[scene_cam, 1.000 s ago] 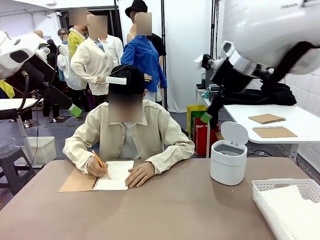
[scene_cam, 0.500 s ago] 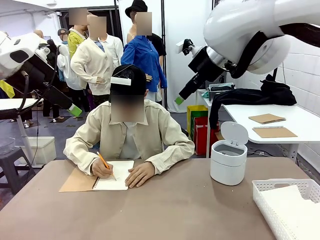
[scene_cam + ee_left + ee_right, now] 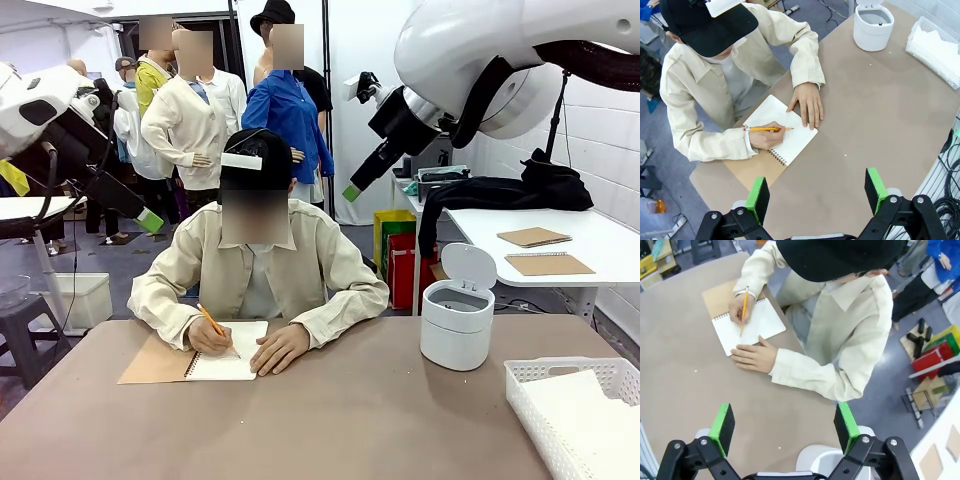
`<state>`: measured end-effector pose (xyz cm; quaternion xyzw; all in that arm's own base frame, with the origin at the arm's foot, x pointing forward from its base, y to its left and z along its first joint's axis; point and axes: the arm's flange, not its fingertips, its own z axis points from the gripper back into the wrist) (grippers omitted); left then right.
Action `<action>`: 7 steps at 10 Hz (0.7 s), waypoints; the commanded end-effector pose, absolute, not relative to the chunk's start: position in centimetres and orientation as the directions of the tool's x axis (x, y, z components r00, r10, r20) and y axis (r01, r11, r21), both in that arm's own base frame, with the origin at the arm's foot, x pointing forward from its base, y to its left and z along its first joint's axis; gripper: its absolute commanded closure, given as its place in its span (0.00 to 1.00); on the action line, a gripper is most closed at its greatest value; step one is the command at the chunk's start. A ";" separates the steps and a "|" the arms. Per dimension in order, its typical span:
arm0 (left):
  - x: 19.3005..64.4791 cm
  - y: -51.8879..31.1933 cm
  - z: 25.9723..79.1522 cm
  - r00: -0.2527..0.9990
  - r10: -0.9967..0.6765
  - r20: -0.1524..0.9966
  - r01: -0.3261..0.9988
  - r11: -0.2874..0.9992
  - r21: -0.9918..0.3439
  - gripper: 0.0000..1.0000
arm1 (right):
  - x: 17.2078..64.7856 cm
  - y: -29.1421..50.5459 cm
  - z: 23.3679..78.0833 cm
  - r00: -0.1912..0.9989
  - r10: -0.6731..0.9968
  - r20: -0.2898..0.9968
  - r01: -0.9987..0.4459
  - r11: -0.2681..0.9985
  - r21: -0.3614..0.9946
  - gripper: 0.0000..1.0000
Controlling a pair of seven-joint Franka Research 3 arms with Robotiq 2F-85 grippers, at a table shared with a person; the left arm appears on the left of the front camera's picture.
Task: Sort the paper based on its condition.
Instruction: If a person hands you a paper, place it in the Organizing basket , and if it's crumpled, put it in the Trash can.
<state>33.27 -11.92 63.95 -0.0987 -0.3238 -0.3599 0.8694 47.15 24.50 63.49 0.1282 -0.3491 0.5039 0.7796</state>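
Left gripper (image 3: 817,190), right gripper (image 3: 784,421): spread wide, empty. Beneath both, smooth brown table (image 3: 865,115), spiral notebook (image 3: 772,112); beyond left gripper, white paper (image 3: 940,42) in lattice tray (image 3: 930,62).

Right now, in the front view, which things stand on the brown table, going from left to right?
Open spiral notebook → small white bin with its lid up → white lattice tray holding paper.

The right gripper (image 3: 784,426), jaws wide apart, hangs over the table (image 3: 680,390); at its edge a person writes in a spiral notebook (image 3: 754,326) with a pencil (image 3: 743,307).
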 end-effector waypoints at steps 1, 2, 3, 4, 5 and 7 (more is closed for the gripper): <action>33.3 -11.8 63.9 0.534 -0.557 0.636 0.690 0.722 0.053 0.00 | 46.8 24.4 63.1 0.242 0.690 0.682 -0.871 0.464 -0.160 0.00; 33.3 -11.8 63.9 0.534 -0.557 0.636 0.690 0.722 0.053 0.00 | 46.8 24.4 63.1 0.242 0.690 0.682 -0.871 0.464 -0.160 0.00; 33.3 -11.8 63.9 0.534 -0.557 0.636 0.690 0.722 0.053 0.00 | 46.8 24.4 63.1 0.242 0.690 0.682 -0.871 0.464 -0.160 0.00; 33.3 -11.8 63.9 0.534 -0.557 0.636 0.690 0.722 0.053 0.00 | 46.8 24.4 63.1 0.242 0.690 0.682 -0.871 0.464 -0.160 0.00; 33.3 -11.8 63.9 0.534 -0.557 0.636 0.690 0.722 0.053 0.00 | 46.8 24.4 63.1 0.242 0.690 0.682 -0.871 0.464 -0.160 0.00; 33.3 -11.8 63.9 0.534 -0.557 0.636 0.690 0.722 0.053 0.00 | 46.8 24.4 63.1 0.242 0.690 0.682 -0.871 0.464 -0.160 0.00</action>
